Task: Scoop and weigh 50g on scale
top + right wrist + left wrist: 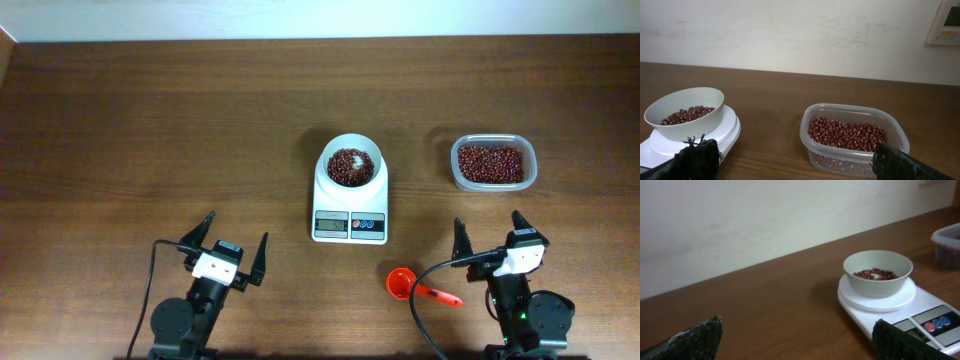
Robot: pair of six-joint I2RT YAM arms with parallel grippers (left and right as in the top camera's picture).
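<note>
**Small white digital kitchen scale (349, 214) stood at the centre of the brown wooden surface (150, 130).**

Its round white bowl (350, 166) held red beans; the display showed a number. The clear rectangular plastic tub (492, 163) sat to its right, and the red plastic scoop (402, 284) lay near the right tool (487, 222). That tool and the left tool (237, 232) were released, empty. Recommended: grasp the scoop handle, add small portions, check the reading.

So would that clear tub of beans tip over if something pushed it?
Probably not: the tub is low and wide, so it should slide on the smooth table rather than tip. The beans filling it likely make it fairly heavy. Its thin clear walls may flex if squeezed.
</note>
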